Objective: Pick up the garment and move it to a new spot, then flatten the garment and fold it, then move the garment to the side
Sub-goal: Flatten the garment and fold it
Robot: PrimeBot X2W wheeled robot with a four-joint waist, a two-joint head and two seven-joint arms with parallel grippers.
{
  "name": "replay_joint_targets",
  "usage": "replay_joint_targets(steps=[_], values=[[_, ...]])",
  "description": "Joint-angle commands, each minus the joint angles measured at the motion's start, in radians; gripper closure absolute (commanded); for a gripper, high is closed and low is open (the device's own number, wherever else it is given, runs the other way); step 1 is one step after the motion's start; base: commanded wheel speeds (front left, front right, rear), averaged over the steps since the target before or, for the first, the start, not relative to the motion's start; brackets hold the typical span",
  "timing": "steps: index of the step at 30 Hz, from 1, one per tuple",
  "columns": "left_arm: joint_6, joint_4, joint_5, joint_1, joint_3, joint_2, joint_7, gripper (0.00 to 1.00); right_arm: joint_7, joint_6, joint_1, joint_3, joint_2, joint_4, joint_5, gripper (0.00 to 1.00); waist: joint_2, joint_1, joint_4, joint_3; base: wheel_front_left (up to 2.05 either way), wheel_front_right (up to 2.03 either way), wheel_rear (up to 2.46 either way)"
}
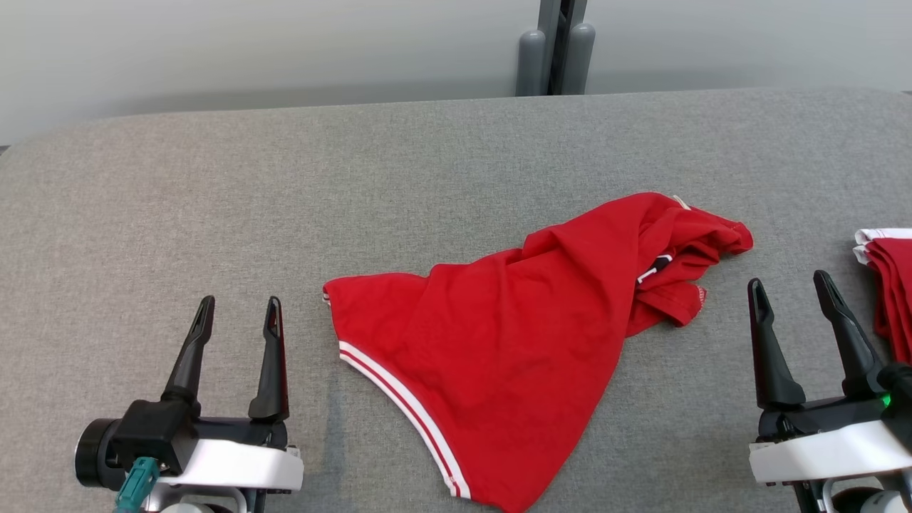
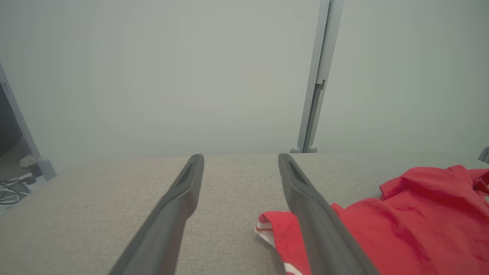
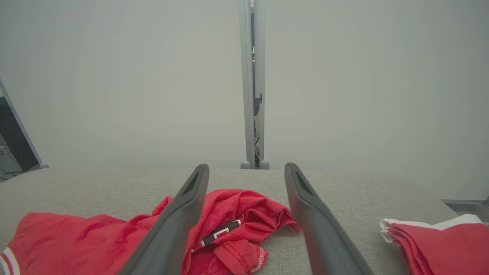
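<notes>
The garment point(image 1: 513, 342) lies on the table point(image 1: 214, 214) between left gripper point(image 1: 240, 303) and right gripper point(image 1: 787, 279), a folded stack point(image 1: 892, 285) farther right.

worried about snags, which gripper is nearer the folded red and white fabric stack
Right. The right gripper stands beside the stack, on its left; the left gripper is far off, past the crumpled red shirt.

The head view looks forward and down on the table point(image 1: 214, 178) from above, with the post point(image 1: 531, 64) at 12 o'clock. Both wrist views sit low over the table, facing almost level toward that post. All three share the garment point(image 1: 499, 320): 4 o'clock in the left wrist view, 7 o'clock in the right.
</notes>
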Motion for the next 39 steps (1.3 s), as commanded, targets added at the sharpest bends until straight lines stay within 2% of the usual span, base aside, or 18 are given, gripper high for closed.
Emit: replay_joint_targets(steps=[1, 11, 15, 21, 25, 27, 29, 35, 36, 37, 38, 39], values=[[0.003, -0.001, -0.003, 0.011, 0.000, 0.002, 0.004, 0.00, 0.002, 0.000, 0.007, -0.005, 0.000, -0.004, -0.003, 0.00, 0.0000, 0.0000, 0.001, -0.001, 0.00, 0.00, 0.00], [0.004, -0.004, -0.004, -0.009, -0.015, 0.004, 0.008, 0.00, 0.018, 0.000, 0.004, -0.007, 0.007, -0.011, 0.004, 0.00, 0.0000, 0.0000, 0.010, 0.006, 0.00, 0.00, 0.00], [-0.038, -0.006, -0.018, -0.019, -0.060, 0.005, 0.057, 0.00, 0.020, 0.000, -0.004, -0.011, 0.003, -0.013, 0.005, 0.00, 0.0000, 0.0000, 0.014, 0.017, 0.00, 0.00, 0.00], [-0.138, 0.015, -0.086, -0.001, -0.162, -0.003, 0.214, 0.00, 0.027, 0.000, -0.013, -0.005, -0.004, -0.008, 0.005, 0.00, 0.0000, 0.0000, 0.000, 0.049, 0.00, 0.00, 0.00], [-0.186, 0.045, -0.159, 0.025, -0.202, -0.013, 0.314, 0.00, 0.025, 0.000, -0.020, -0.003, -0.001, -0.001, 0.008, 0.00, 0.0000, 0.0000, -0.015, 0.076, 0.00, 0.00, 0.00], [-0.195, 0.048, -0.175, 0.030, -0.210, -0.017, 0.339, 0.00, 0.024, 0.000, -0.023, -0.004, 0.000, 0.000, 0.009, 0.00, 0.0000, 0.0000, -0.017, 0.081, 0.00, 0.00, 0.00], [-0.210, 0.057, -0.220, 0.044, -0.225, -0.018, 0.407, 0.00, 0.017, 0.000, -0.030, -0.006, 0.004, 0.006, 0.010, 0.00, 0.0000, 0.0000, -0.024, 0.099, 0.00, 0.00, 0.00], [-0.220, 0.075, -0.267, 0.041, -0.237, -0.020, 0.477, 0.00, 0.009, 0.000, -0.043, -0.002, 0.006, 0.018, 0.013, 0.00, 0.0000, 0.0000, -0.032, 0.118, 0.00, 0.00, 0.00], [-0.218, 0.079, -0.264, 0.038, -0.240, -0.017, 0.487, 0.17, 0.008, 0.000, -0.046, -0.001, 0.007, 0.020, 0.013, 0.00, 0.0000, 0.0000, -0.033, 0.120, 0.00, 0.00, 0.00], [-0.220, 0.080, -0.269, 0.038, -0.244, -0.018, 0.492, 0.52, 0.006, 0.000, -0.049, -0.001, 0.008, 0.022, 0.015, 0.00, 0.0000, 0.0000, -0.035, 0.121, 0.00, 0.00, 0.00], [-0.225, 0.076, -0.279, 0.037, -0.244, -0.022, 0.493, 1.00, 0.006, 0.000, -0.053, -0.001, 0.008, 0.024, 0.016, 0.00, 0.0000, 0.0000, -0.035, 0.123, 0.00, 0.00, 0.00], [-0.228, 0.074, -0.281, 0.033, -0.247, -0.021, 0.496, 1.00, 0.007, 0.000, -0.055, -0.002, 0.008, 0.026, 0.016, 0.00, 0.0000, 0.0000, -0.035, 0.124, 0.00, 0.00, 0.00]])
